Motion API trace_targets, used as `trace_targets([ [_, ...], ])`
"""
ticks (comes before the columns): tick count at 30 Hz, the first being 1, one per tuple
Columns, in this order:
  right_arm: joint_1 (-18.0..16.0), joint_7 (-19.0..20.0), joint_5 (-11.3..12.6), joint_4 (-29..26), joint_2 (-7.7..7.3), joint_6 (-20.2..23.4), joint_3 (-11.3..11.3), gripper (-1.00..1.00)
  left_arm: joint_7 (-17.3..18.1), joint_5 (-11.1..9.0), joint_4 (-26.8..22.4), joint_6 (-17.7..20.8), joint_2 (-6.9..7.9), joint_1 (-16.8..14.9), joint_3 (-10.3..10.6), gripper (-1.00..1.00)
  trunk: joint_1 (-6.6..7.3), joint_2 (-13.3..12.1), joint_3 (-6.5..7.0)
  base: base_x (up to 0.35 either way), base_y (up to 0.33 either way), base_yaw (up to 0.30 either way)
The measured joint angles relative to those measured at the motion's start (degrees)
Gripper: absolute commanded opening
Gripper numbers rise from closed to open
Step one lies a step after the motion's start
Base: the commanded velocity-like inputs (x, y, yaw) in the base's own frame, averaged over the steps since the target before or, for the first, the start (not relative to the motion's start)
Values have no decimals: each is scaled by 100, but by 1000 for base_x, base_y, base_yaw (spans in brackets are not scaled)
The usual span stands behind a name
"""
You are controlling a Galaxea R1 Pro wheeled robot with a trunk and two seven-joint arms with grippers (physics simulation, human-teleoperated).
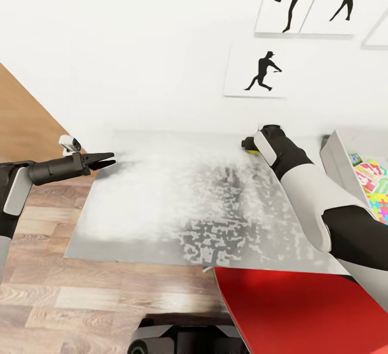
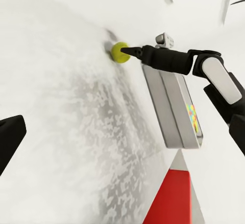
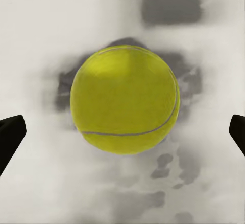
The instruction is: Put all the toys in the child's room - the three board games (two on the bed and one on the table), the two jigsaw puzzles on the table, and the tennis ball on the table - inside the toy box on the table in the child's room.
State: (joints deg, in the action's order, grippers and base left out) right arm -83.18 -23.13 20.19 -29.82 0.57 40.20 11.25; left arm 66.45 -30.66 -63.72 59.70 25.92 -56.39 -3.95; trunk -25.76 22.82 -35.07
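right gripper jaws wide astride tennis ball on surface; step: grasping ball; next: close, lift toward toy box

Both arms are the same black-and-white combo: glossy white shells over matte black joints. The right arm has a chunky white forearm cover with a black elbow section and a rounded white cap near the wrist. The left arm is a slim dark-grey cylinder ending in the left gripper, with thin black pointed fingers and a small white camera block on top. The dark base sits at bottom centre.
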Motion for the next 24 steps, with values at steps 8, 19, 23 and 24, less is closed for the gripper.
trace_targets([
  [8,-15,0,4,-2,-2,29,-9,100,0,0,0,0,-5,1,0,100,0,0,-72,0,0,0],
  [19,-180,0,19,6,3,43,-9,100,1,0,-12,0,-10,1,9,100,0,0,-172,0,0,0],
  [23,-184,0,21,6,1,43,-9,100,1,0,-11,0,-9,1,9,100,0,0,-208,0,0,0],
  [24,-185,0,22,7,0,40,-9,100,0,0,-12,0,-9,1,9,100,0,0,-217,0,0,0],
])
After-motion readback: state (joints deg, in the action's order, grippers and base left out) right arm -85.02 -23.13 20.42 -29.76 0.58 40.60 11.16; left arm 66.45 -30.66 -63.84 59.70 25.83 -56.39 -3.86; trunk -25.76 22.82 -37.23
